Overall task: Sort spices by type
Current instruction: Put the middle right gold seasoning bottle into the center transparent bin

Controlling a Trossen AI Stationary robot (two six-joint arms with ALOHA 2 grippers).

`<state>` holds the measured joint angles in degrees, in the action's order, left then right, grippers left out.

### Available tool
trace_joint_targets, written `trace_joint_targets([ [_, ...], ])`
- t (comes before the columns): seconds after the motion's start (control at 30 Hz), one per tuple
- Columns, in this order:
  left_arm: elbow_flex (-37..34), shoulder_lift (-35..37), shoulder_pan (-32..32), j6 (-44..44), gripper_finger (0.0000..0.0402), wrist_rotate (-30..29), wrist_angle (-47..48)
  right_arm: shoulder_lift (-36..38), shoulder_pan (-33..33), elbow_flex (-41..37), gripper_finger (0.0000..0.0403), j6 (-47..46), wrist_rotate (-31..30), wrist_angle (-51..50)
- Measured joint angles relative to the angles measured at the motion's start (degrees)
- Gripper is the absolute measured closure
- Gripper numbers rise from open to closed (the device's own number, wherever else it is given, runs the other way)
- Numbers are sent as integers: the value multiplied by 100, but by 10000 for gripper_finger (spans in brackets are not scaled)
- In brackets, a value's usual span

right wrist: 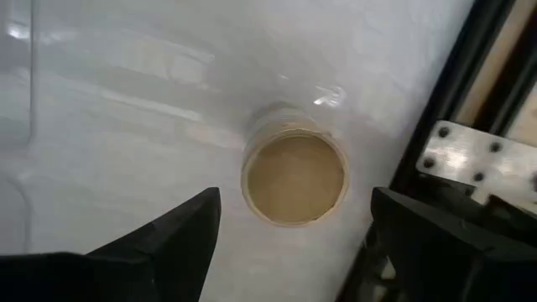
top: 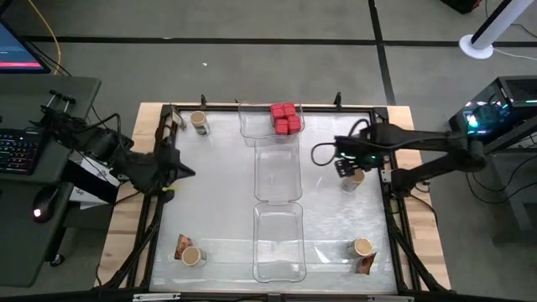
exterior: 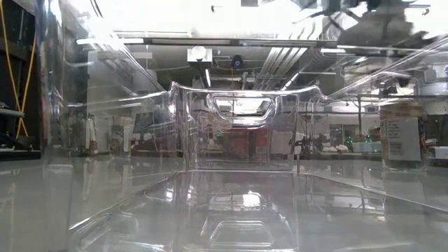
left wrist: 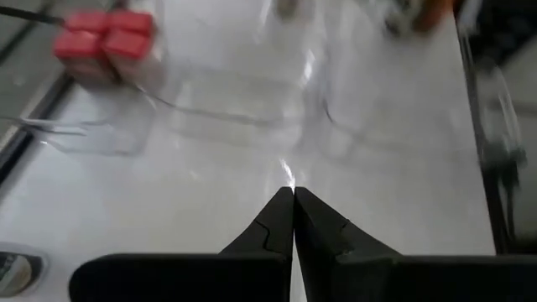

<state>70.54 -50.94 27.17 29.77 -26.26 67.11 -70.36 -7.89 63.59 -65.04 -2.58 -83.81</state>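
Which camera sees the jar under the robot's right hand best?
The right wrist view: the jar sits whole between the open right gripper. The high view has the gripper partly covering it; the low view may show its side.

The tabletop (top: 210,193) is white and glossy, throwing back the ceiling lights, with pale bare wood (top: 424,252) showing along its outer edges. The trays (top: 278,172) down its middle are clear, shiny plastic. In the tray at the far edge, the red boxes (top: 285,118) look matt. Near the tabletop's right rim, the jar (right wrist: 294,176) has a clear wall and a smooth, matt tan top. Beside it runs a black frame rail with a bright metal plate (right wrist: 480,159). The right hand (right wrist: 294,231) has matt black fingers.
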Motion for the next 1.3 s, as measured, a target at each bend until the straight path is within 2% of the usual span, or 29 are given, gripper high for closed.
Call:
trace_joint_targets([
  [0.17,0,-1,-240,152,401,-287,-477,534,-1,-538,97,-204,3,493],
  [0.33,0,-4,-550,-105,401,-288,-582,594,-1,-988,97,-364,159,544],
  [0.43,0,-4,-743,-196,401,-231,-578,596,-1,-1168,97,-528,218,984],
  [0.57,0,22,-893,-200,401,137,-560,594,-1,-1194,97,-577,202,1529],
  [0.67,0,20,-922,-361,401,315,-536,554,-23,-1194,97,-658,195,1503],
  [0.8,0,22,-920,-603,401,328,-531,548,-38,-1194,97,-734,200,1606],
  [1.03,4,42,-917,-744,401,328,-525,548,-38,-1194,97,-689,285,2364],
  [1.3,4,70,-917,-744,401,354,-514,548,-38,-1194,97,-149,293,2482],
])
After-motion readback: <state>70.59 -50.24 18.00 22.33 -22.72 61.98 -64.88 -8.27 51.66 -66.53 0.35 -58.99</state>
